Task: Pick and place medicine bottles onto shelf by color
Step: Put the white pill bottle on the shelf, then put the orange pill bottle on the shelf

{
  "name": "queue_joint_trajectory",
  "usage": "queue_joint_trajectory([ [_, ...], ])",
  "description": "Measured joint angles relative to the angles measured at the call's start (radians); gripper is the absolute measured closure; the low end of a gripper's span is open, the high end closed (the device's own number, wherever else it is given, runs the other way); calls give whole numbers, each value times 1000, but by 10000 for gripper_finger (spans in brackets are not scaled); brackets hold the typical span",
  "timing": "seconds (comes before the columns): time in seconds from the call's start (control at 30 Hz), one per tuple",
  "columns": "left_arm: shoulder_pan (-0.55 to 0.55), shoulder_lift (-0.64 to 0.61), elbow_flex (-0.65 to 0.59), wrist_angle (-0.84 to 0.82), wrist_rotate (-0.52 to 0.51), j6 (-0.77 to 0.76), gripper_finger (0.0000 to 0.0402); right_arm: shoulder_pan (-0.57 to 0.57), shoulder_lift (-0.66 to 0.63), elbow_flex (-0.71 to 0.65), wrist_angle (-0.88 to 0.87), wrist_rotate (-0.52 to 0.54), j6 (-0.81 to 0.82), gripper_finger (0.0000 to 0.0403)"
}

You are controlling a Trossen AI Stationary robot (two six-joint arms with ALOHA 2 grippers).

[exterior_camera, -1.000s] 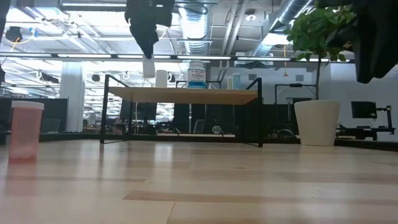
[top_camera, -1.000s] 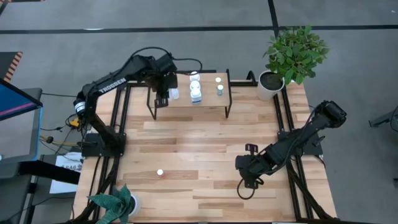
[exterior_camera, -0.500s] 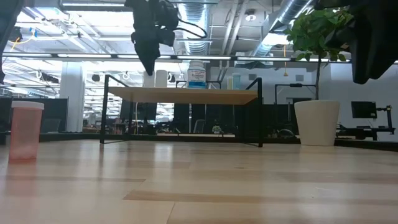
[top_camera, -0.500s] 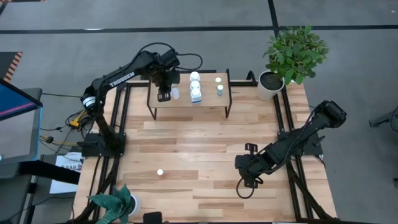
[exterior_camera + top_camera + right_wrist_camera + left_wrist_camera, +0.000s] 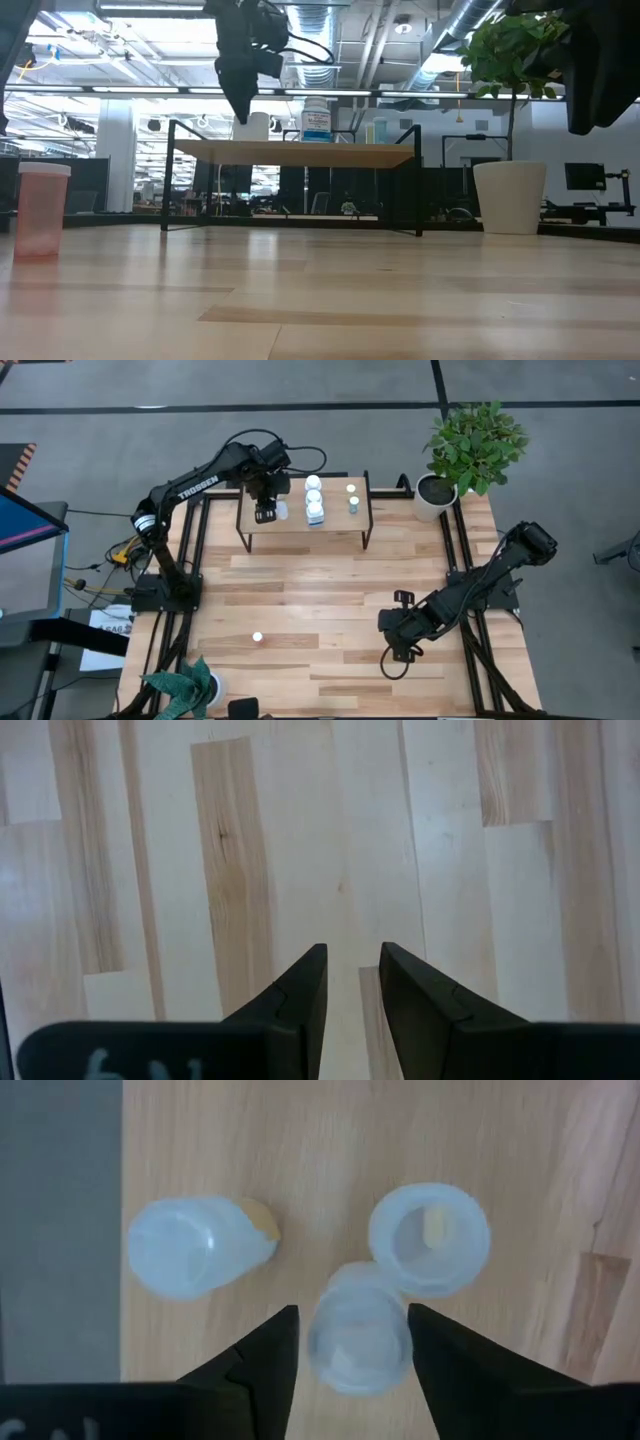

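The shelf stands at the table's far middle, its light wood top on thin black legs. Several white bottles stand on it, two of them small with pale caps. My left gripper points down over the shelf's left part, part open around a white bottle. Two more white bottles stand close by it. A tiny bottle stands alone on the table at the near left; it looks pinkish in the low view. My right gripper hangs over the table's near right, slightly open and empty. My left gripper has the white bottle's upper sides between its two fingers, coming from above and pointing down. The bottle is upright below the fingers, low over the shelf top. Whether its bottom rests on the shelf cannot be told.
A white pot with a green plant stands at the far right corner. Another potted plant stands at the near left corner. The middle of the table is bare wood.
My left gripper has carried the white bottle a little toward the far edge and down, to the shelf's left part. In the last half second it has stayed there. The other bottles have kept their places.
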Motion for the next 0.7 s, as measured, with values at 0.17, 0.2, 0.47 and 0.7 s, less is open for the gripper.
queue_joint_trajectory([
  [0.17,0,0,23,-6,-20,-1,214,0,0,0,0,-2,0,285],
  [0.2,0,0,36,-12,-18,-4,213,0,0,0,0,-2,0,285],
  [0.47,-11,-1,182,-169,15,-94,212,0,0,0,0,-2,0,285],
  [0.7,-92,-33,201,-246,271,-197,215,0,0,0,5,-2,1,285],
])
